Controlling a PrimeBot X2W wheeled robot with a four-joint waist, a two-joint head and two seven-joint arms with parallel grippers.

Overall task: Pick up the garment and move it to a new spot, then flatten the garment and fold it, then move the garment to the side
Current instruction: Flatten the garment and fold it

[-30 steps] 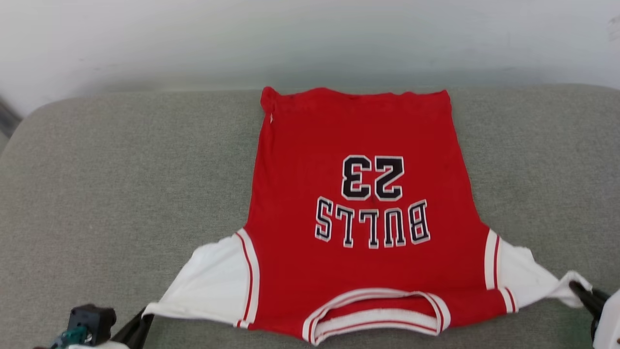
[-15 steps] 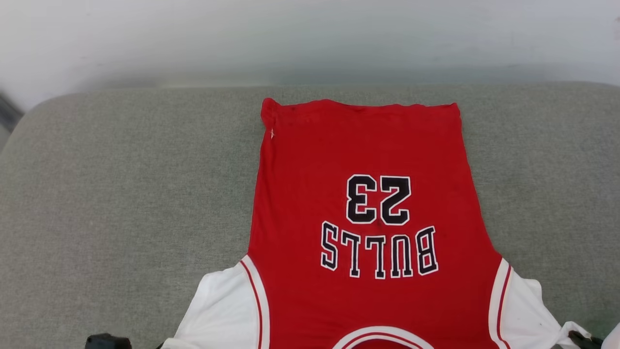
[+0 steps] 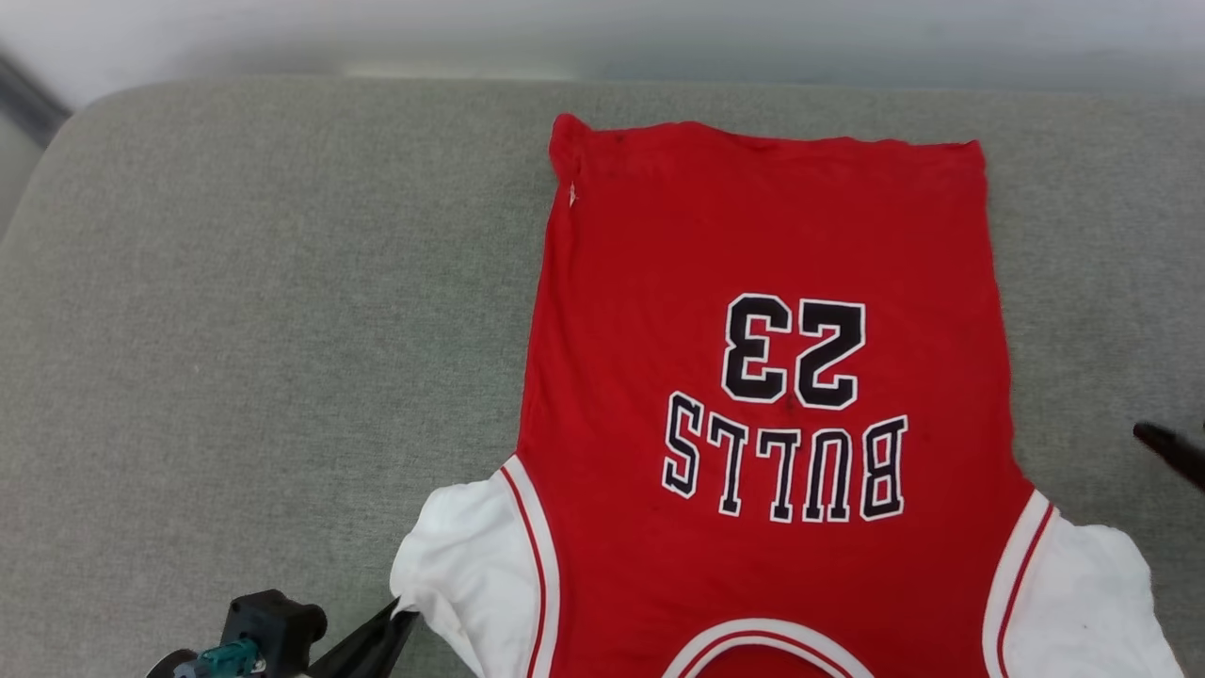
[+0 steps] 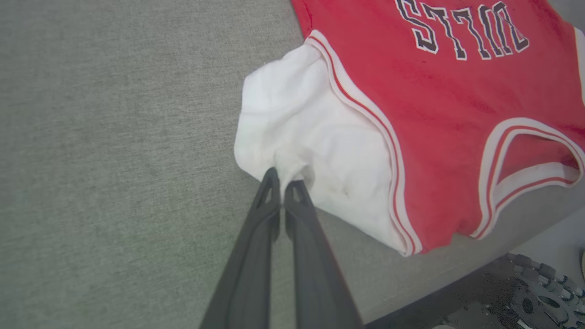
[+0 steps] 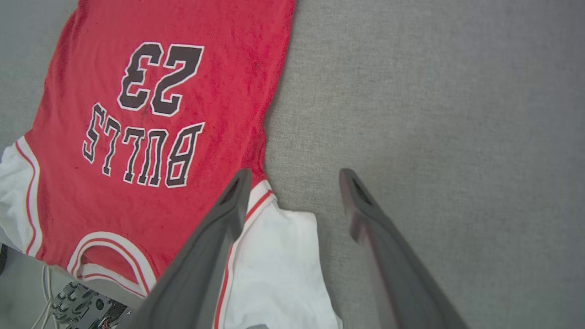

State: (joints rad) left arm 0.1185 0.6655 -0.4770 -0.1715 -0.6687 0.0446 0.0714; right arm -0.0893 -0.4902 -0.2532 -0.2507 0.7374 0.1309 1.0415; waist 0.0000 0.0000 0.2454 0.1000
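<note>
So, grey cushion [image 3: 235,330] spreading under everything, garment [image 3: 753,235] lying flat on it, lettering up, right gripper [image 5: 295,183] hanging wide open by its white sleeve [image 5: 279,256], holding nothing, left gripper [image 4: 283,183] pinching tight on the other sleeve [image 4: 297,132].

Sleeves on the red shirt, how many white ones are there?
2. One white sleeve lies at lower left, pinched by the left tool; the other sleeve lies at lower right.

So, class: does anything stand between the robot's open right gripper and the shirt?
Nothing visible does. The right gripper hangs open beside the shirt's white sleeve, over bare grey cushion. The left gripper is shut on the other sleeve.
</note>
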